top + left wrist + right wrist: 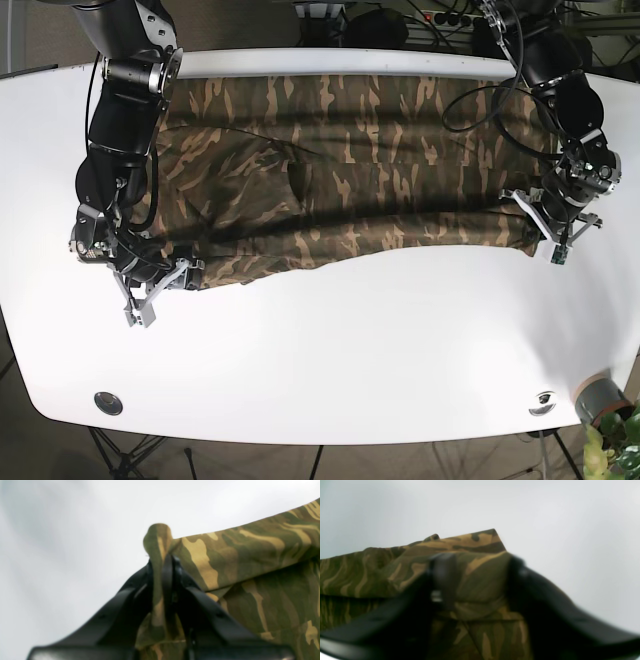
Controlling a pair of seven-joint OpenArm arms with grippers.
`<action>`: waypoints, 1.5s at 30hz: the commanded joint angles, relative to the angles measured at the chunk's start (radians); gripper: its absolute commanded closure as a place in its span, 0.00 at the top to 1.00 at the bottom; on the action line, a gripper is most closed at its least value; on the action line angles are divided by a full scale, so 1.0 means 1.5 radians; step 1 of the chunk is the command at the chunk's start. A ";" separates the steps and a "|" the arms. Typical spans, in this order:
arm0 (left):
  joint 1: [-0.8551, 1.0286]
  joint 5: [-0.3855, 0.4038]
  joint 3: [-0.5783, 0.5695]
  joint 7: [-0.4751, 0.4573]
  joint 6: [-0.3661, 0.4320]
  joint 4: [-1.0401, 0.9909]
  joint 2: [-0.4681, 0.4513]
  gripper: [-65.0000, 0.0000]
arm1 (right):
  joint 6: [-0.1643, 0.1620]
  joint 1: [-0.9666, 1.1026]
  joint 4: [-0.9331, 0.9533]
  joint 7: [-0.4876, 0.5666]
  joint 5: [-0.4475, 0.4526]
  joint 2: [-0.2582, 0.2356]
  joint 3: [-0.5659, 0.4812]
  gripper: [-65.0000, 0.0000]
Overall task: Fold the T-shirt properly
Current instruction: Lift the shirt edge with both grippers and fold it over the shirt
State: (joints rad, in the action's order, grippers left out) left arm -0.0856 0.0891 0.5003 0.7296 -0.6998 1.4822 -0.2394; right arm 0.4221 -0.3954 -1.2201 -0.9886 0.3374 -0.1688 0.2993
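Cloth in left wrist view: left pincer (pixel 167 562) clenched on T-shirt (pixel 250 562) corner, pinched to carry the fold.

Right wrist view: right pincer (pixel 480 572) spread, hem corner between its jaws, no grip.

Base view: shirt spans worktop (pixel 330 350), pincers at opposite front corners.

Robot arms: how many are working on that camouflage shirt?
2. The right gripper is at the T-shirt's near corner on the base view's left, jaws apart around cloth; the left gripper pinches the opposite near corner. Nothing suggests a hidden third.
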 commanded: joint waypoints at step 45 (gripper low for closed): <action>0.077 0.173 0.108 0.061 0.001 0.052 -0.027 0.00 | 0.010 0.406 -0.531 0.015 0.017 0.085 0.126 0.03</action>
State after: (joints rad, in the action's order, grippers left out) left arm 0.0326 0.3382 0.6548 0.8413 -0.7002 1.5394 -0.2474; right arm 0.4370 0.2066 -1.9953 -0.9962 0.3561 -0.0452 0.4728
